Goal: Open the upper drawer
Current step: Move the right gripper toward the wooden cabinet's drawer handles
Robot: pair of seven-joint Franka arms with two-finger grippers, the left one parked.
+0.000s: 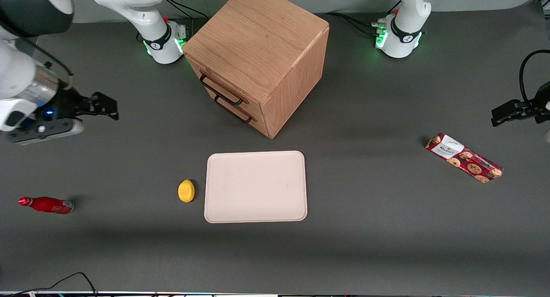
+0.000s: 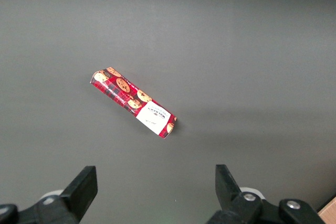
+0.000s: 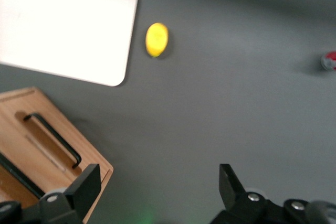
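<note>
The oak cabinet (image 1: 258, 47) stands at the middle of the table with both drawers pushed in flush. The upper drawer (image 1: 211, 78) carries a thin black bar handle (image 1: 221, 91), and its twin, the lower drawer handle (image 1: 234, 110), sits just below. My right gripper (image 1: 109, 107) hovers above the table in front of the drawers, well apart from them, toward the working arm's end, open and holding nothing. In the right wrist view the gripper (image 3: 157, 182) frames bare table, with the upper handle (image 3: 18, 174) and the lower handle (image 3: 52, 137) on the cabinet front beside one finger.
A pale tray (image 1: 256, 187) lies nearer the front camera than the cabinet, with a yellow lemon (image 1: 186, 190) beside it. A red bottle (image 1: 45, 205) lies toward the working arm's end. A red cookie box (image 1: 464, 157) lies toward the parked arm's end.
</note>
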